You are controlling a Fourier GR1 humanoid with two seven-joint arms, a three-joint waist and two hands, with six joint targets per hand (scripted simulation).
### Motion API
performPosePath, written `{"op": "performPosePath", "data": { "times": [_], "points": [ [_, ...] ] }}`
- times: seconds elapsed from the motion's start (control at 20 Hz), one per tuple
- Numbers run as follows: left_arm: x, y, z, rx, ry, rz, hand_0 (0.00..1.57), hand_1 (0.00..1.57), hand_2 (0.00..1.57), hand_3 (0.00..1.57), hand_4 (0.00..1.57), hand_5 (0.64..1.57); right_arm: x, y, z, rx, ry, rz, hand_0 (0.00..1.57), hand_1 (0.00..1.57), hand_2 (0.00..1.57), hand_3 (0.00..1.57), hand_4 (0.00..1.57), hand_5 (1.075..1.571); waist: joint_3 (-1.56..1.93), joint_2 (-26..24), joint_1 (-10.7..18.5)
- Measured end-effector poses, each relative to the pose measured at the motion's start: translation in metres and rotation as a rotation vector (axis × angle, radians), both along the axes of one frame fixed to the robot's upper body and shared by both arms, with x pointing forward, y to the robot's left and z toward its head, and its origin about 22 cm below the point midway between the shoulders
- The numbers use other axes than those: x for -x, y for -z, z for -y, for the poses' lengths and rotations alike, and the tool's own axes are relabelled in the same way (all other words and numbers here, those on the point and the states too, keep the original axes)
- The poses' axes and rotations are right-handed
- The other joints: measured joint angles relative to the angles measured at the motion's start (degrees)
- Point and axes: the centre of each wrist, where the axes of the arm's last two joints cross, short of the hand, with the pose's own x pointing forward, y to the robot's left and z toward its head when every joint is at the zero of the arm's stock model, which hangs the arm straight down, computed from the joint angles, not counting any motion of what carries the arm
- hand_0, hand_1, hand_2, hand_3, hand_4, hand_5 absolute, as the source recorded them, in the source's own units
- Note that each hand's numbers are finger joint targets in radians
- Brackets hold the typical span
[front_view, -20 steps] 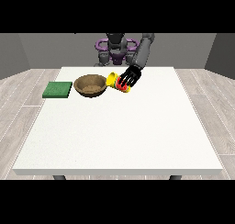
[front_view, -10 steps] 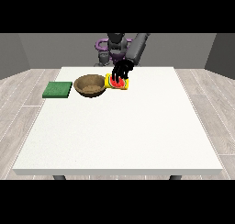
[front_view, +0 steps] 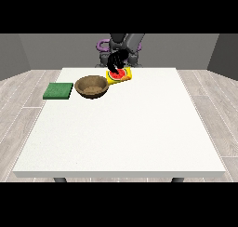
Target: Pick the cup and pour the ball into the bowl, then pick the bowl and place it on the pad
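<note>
**Cup Held Tipped; Hand Shifts Left Above It**

The hand now sits higher and further left in the frame than before. The cup is still raised beside the bowl; it is held tipped, red picture on its outside showing.

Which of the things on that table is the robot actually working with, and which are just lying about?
Part of the job:
- yellow cup, held tipped beside the bowl, with the black hand on it
- brown bowl
- green pad, to the bowl's other side

Just there:
- white table; nothing else lies on it. The ball cannot be made out.
</note>
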Motion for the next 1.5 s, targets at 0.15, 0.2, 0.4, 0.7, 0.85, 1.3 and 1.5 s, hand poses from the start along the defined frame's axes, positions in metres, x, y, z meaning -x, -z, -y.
{"op": "performPosePath", "data": {
  "times": [0.15,0.2,0.4,0.7,0.85,1.3,1.5],
  "points": [
    [0.004,-0.003,0.023,-0.092,0.012,0.01,1.5,1.5,1.57,1.57,1.05,1.513,-0.006,0.004,0.004,-0.009,0.004,-0.018,0.0,0.0,0.0,0.0,0.39,1.566,-0.05,-1.0,0.2],
    [0.007,-0.003,0.03,-0.115,0.011,0.018,1.5,1.5,1.57,1.57,1.05,1.511,-0.008,0.006,0.008,-0.008,0.004,-0.011,0.0,0.0,0.0,0.0,0.39,1.566,-0.06,-0.9,0.2],
    [0.016,0.001,0.044,-0.138,0.007,0.021,1.5,1.5,1.57,1.57,1.01,1.52,-0.008,0.012,0.015,-0.008,-0.002,-0.013,0.0,0.0,0.0,0.0,0.38,1.565,-0.12,-0.8,0.5],
    [0.01,-0.01,0.021,0.28,-0.041,-0.05,1.25,1.25,1.57,1.57,0.78,1.571,0.004,0.019,0.049,0.002,0.061,-0.048,0.0,0.0,0.0,0.0,0.36,1.564,-0.23,-2.4,3.9],
    [0.006,-0.015,-0.004,0.523,-0.094,-0.05,1.24,1.24,1.57,1.57,0.76,1.568,0.01,0.02,0.055,0.003,0.078,-0.043,0.0,0.0,0.0,0.0,0.38,1.565,-0.35,-2.2,5.1],
    [0.035,0.016,-0.09,1.01,-0.087,0.029,1.54,1.54,1.57,1.57,1.48,1.461,0.025,0.0,0.053,0.003,0.073,0.072,0.0,0.0,0.0,0.0,0.43,1.566,-0.61,5.2,6.1],
    [0.039,0.01,-0.079,1.313,-0.019,0.016,1.37,1.37,1.57,1.57,0.99,1.571,0.028,-0.005,0.052,-0.01,0.079,0.095,0.0,0.0,0.0,0.0,0.46,1.564,-1.01,6.7,7.3]
  ]
}}
